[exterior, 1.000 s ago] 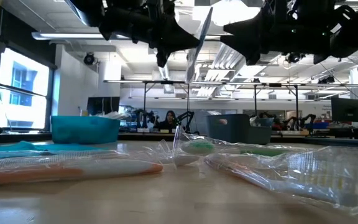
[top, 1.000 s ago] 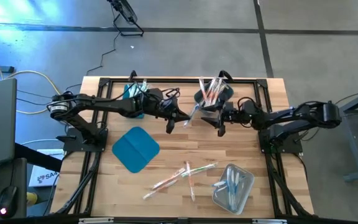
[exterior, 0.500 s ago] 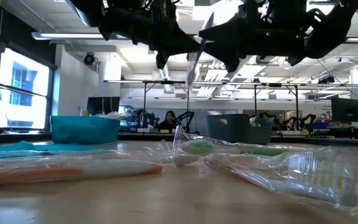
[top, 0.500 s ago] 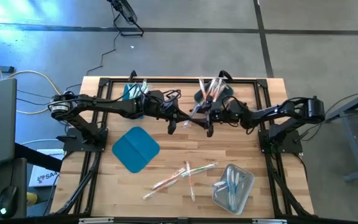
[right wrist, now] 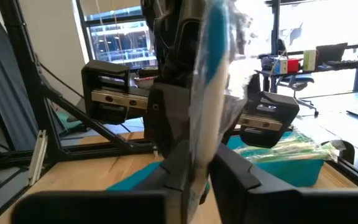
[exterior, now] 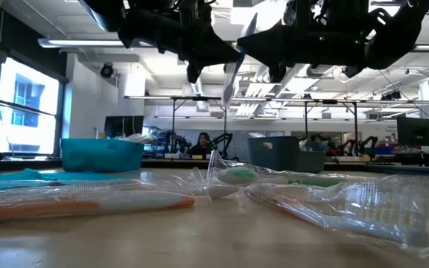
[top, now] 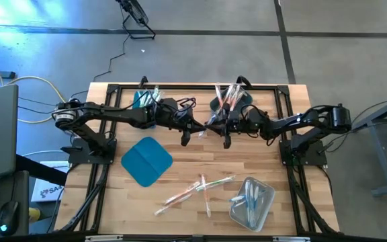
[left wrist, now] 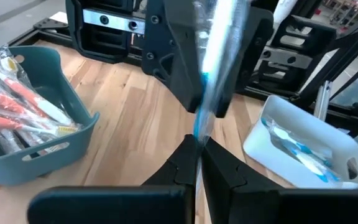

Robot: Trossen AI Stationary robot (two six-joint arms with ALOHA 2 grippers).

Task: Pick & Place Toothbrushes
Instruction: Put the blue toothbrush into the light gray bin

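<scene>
Mid-air handover: left gripper (top: 193, 128) clamped on thin blue-and-clear wrapped toothbrush (left wrist: 215, 62), right gripper (top: 224, 129) seemingly pinching too; could slip.

The table (top: 113, 202) is pale wood planks with a matt, visibly grained surface. The toothbrushes (top: 197, 188) lying lower centre sit in glossy, crinkled clear plastic wrappers. The teal bin (left wrist: 36, 134) looks like smooth matt plastic, as does the flat teal lid (top: 146, 160). Both grippers' fingers (left wrist: 219, 171) are dull black plastic.
</scene>
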